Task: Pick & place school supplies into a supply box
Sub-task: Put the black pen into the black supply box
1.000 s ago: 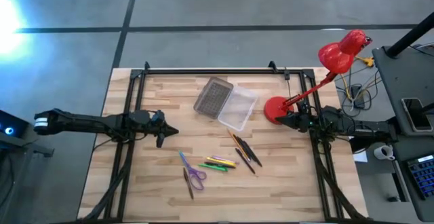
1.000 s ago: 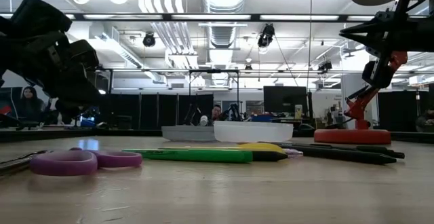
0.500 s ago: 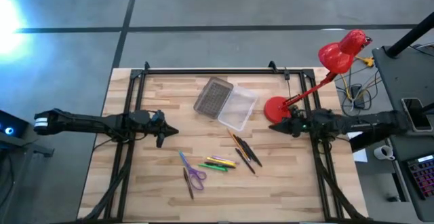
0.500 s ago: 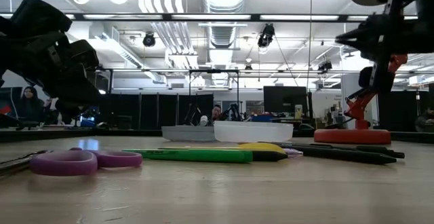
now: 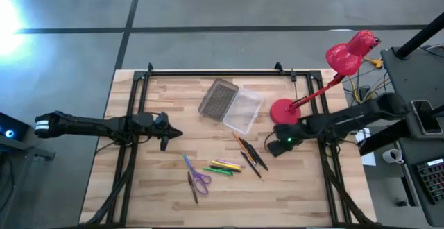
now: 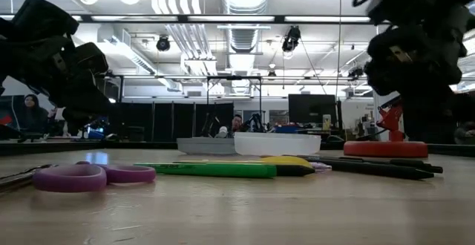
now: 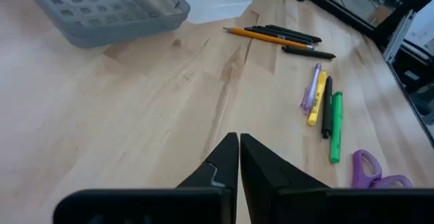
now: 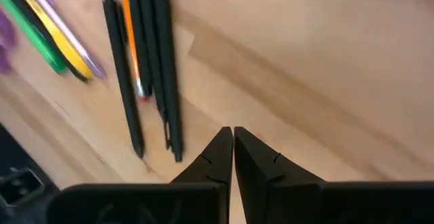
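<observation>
The supply box lies open at the table's far middle, its clear base [image 5: 244,111] beside its grey ribbed lid [image 5: 218,98]. The purple-handled scissors [image 5: 199,180], the green, yellow and purple pens [image 5: 225,166] and the black pens with an orange pencil [image 5: 250,154] lie flat on the wood near the middle. My right gripper [image 5: 269,148] is shut and empty, just right of the black pens, which show close ahead in its wrist view [image 8: 161,68]. My left gripper [image 5: 172,134] is shut and empty over bare wood at the left [image 7: 239,140].
A red desk lamp stands with its round base [image 5: 283,111] at the far right, just behind my right arm, and its head [image 5: 350,51] beyond the table's edge. A black frame rail [image 5: 215,72] runs along the far edge. Bare wood lies between the left gripper and the scissors.
My right gripper has swung from beside the lamp base at the right edge toward the table's middle and near side, and now sits next to the black pens. Its fingers have stayed shut. The supplies and the box have not moved.
</observation>
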